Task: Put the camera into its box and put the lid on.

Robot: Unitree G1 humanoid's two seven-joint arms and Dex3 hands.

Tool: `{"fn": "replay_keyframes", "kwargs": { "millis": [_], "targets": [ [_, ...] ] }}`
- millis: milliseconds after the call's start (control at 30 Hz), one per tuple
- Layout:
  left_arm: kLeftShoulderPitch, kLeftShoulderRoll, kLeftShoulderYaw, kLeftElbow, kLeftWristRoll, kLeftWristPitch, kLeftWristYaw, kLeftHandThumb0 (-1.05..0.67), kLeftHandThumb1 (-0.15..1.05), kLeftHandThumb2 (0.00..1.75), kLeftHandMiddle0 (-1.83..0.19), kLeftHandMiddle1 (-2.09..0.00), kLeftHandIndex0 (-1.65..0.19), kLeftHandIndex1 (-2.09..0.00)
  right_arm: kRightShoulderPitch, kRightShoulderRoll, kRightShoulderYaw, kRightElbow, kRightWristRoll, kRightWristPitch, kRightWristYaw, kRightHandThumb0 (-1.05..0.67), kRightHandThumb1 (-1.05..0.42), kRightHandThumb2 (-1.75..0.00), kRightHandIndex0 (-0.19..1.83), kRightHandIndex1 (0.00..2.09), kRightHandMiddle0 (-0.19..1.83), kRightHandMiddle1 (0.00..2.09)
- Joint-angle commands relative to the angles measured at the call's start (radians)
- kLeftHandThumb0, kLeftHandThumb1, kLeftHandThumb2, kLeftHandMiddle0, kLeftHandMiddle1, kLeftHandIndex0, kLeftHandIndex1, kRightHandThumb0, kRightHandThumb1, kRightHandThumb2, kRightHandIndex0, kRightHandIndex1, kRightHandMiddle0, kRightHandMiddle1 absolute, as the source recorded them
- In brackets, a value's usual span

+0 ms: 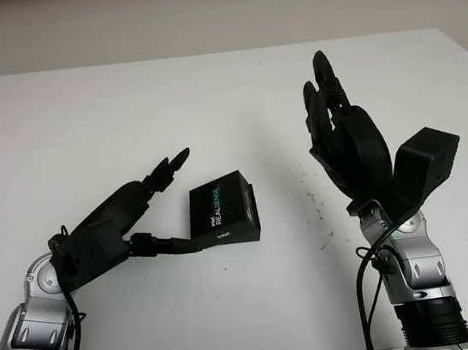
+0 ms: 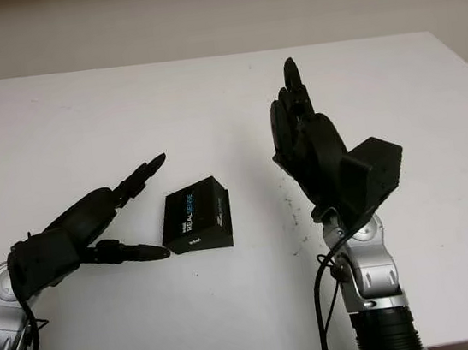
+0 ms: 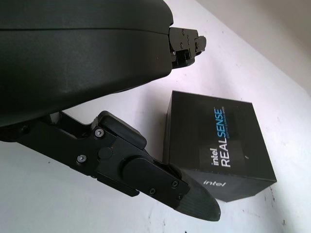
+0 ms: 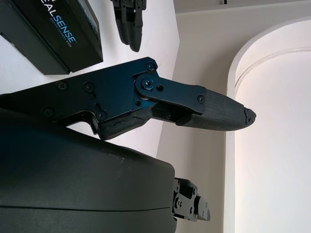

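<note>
Black cardboard box (image 1: 223,212), lid on, sits on the white table (image 1: 81,126) near the middle, between the two hands; no camera is in sight, so it is presumably already inside, though that cannot be confirmed. Left hand (image 1: 148,212) hangs low just beside the box's left side, open and holding nothing, its thumb tip (image 3: 194,206) close by the box's near corner; whether it touches is unclear. Right hand (image 1: 346,139) is raised upright, well apart from the box on the right, open and empty. Lid top reads "intel REALSENSE" in white and blue, with a small line beneath too fine to read; the front face carries "intel" again. Handling judgement: box looks rigid, light, with smooth, slightly glossy faces that could slip under hard fingertips. Best hold is likely across two opposite side walls, low enough to catch the base and not lift the lid alone.
</note>
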Motion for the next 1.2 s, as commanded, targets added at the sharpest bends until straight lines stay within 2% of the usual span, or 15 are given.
{"fn": "replay_keyframes", "kwargs": {
  "millis": [0, 300, 767, 1033, 1167],
  "targets": [
    [-0.020, 0.001, -0.009, -0.016, -0.009, 0.005, -0.006, -0.81, 0.84, 0.05, 0.07, -0.05, 0.13, -0.01, -0.004, -0.006, 0.000, -0.007, -0.006, -0.006, -0.002, -0.80, -1.05, -0.68, -0.19, 0.00, -0.19, 0.00],
    [-0.038, -0.020, -0.028, 0.004, -0.003, -0.001, 0.010, -0.78, 0.83, 0.05, 0.06, -0.06, 0.13, -0.03, 0.000, -0.011, 0.005, -0.018, -0.010, 0.014, -0.002, -0.84, -1.05, -0.65, -0.19, 0.00, -0.19, 0.00],
    [-0.053, -0.057, -0.061, 0.061, 0.051, -0.106, 0.097, -0.78, 0.85, 0.06, -0.02, -0.09, 0.06, -0.07, 0.003, -0.009, -0.002, -0.016, -0.007, 0.013, 0.007, -0.82, -1.05, -0.66, -0.19, 0.00, -0.19, 0.00],
    [-0.055, -0.063, -0.079, 0.072, 0.086, -0.122, 0.129, -0.78, 0.85, 0.05, -0.09, -0.12, 0.00, -0.09, 0.005, -0.003, -0.001, -0.021, -0.008, 0.016, -0.010, -0.84, -1.05, -0.62, -0.19, 0.00, -0.19, 0.00],
    [-0.056, -0.054, -0.094, 0.054, 0.116, -0.092, 0.123, -0.77, 0.86, 0.05, -0.10, -0.13, 0.00, -0.09, 0.005, -0.007, 0.001, -0.025, -0.009, 0.018, -0.008, -0.83, -1.05, -0.63, -0.19, 0.00, -0.19, 0.00]
  ]
}}
